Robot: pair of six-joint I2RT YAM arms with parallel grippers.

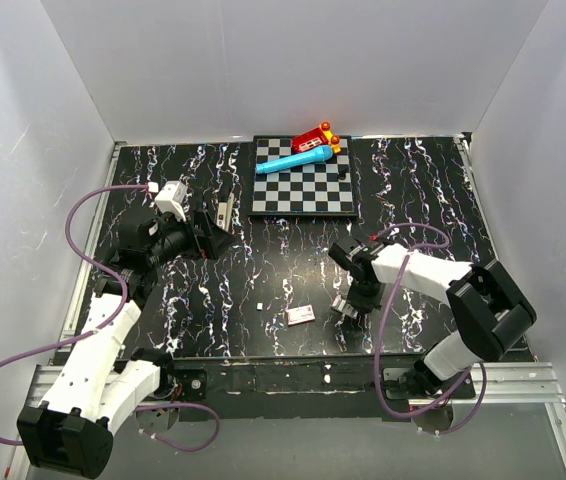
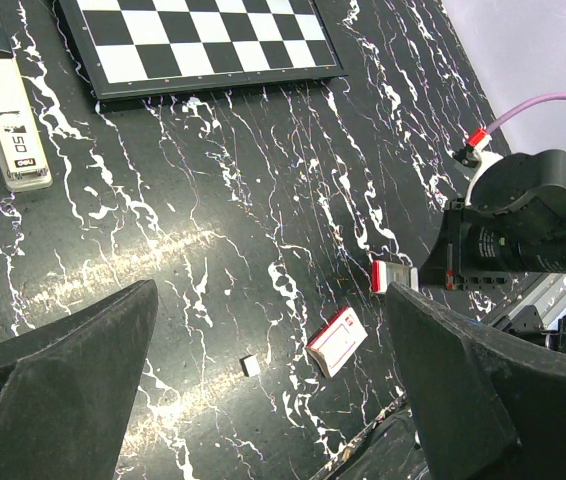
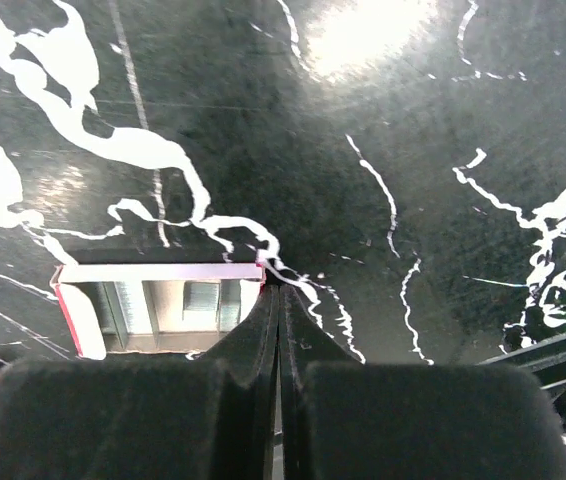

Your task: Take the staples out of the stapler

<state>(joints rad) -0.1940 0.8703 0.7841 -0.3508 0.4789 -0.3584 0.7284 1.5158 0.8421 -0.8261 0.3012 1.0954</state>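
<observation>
At the left of the dark marbled worktop, your left claw hung with its jaws spread wide and nothing between them, well above bare surface. The stapler lay flat and closed just ahead of it and to its left, near the left edge of the chessboard but apart from it. No staples showed, so they were probably inside the magazine.

The stapler looked rigid, compact and fairly weighty for its size, with a smooth top that could slip under a pinch from above. Its top is likely hinged, so a hold across the narrow sides of the lower body would probably leave the lid free to swing. Staple strips would be light and brittle, apt to break and scatter.

There was open worktop between the stapler and the near edge. The board's raised rim bounded it on the right.

Further right lay a pale scrap, too small to identify, then a white-and-red box. At the far right, your right claw was pressed together, gripping nothing, with its tips at the corner of an open tray holding greyish pieces I could not identify.
</observation>
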